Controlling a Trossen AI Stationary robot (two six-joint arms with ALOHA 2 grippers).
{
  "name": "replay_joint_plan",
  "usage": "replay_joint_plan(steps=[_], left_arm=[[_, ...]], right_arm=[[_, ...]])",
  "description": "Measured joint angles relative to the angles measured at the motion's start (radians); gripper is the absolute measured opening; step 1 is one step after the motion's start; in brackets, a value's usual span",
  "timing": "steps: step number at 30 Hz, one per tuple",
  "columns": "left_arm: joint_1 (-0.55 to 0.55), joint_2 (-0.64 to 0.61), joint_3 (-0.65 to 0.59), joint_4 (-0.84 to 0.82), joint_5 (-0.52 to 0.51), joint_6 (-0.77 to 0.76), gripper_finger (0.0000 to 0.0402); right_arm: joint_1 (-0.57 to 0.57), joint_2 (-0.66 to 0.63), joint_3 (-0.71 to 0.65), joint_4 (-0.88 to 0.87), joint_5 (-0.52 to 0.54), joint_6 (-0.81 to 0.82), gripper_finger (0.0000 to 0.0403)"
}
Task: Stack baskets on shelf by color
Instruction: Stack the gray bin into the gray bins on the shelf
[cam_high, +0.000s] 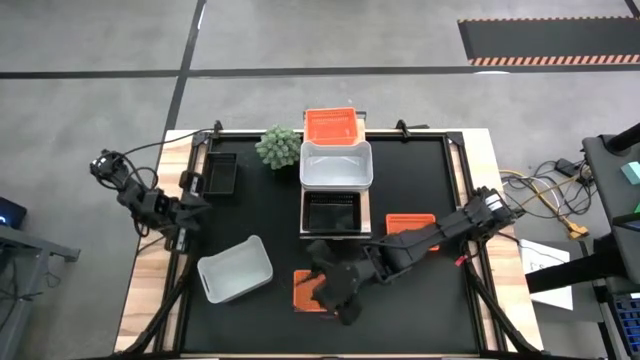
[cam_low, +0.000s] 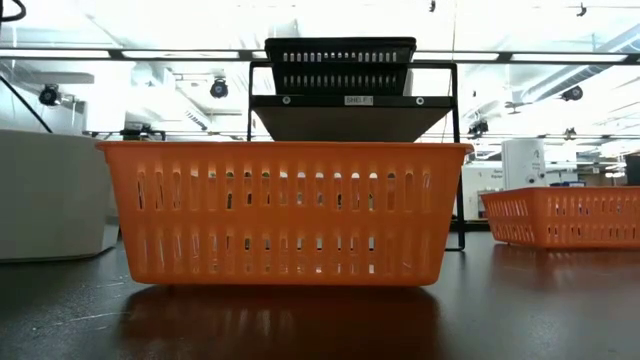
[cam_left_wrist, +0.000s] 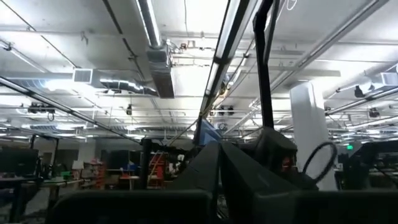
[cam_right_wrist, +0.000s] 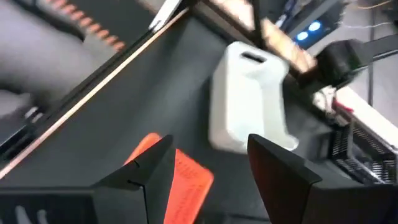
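1. the long narrow shelf with a light wood-grain top and dark frame (cam_high: 367, 205) stands in the middle of the black bench (cam_high: 440, 170), running from the far edge toward the near side.
2. three slotted plastic baskets sit in a row on it: a red-orange basket (cam_high: 331, 126) at the far end, a translucent white basket (cam_high: 336, 165) in the middle, and a black basket (cam_high: 331, 211) at the near end (in the low view this black basket (cam_low: 340, 64) shows on top of the shelf (cam_low: 350, 100)).
3. a small spiky green plant (cam_high: 279, 147) stands just left of the shelf, beside the white basket.
4. another black slotted basket (cam_high: 220, 172) lies on the bench well left of the shelf, near the far-left corner.
5. a second translucent white basket (cam_high: 235, 268) rests tilted on the near-left part of the bench.
6. a red-orange basket (cam_high: 409, 223) lies just right of the shelf's near end.
7. one more red-orange basket (cam_high: 303, 292) sits near the front edge, partly covered by the right arm; it fills the low view (cam_low: 285, 212).
8. the right hand (cam_high: 328, 290) hovers over that front red-orange basket with its fingers (cam_right_wrist: 283, 171) spread wide, released and grasping nothing.
9. the left hand (cam_high: 185, 222) waits at the left edge of the bench, clenched on nothing, its camera looking up at the ceiling.
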Motion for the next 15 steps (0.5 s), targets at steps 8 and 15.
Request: replay_joint_plan(steps=[8,15], left_arm=[[0.000,-0.007,-0.009,-0.048,-0.002,0.073,0.0000],[0.000,-0.032,-0.010,-0.147,-0.011,0.115,0.0000]], right_arm=[[-0.005,0.051,-0.002,0.085,0.074,-0.010,0.0194],[-0.060,0.148,0.088,0.151,0.071,0.009,0.0194]])
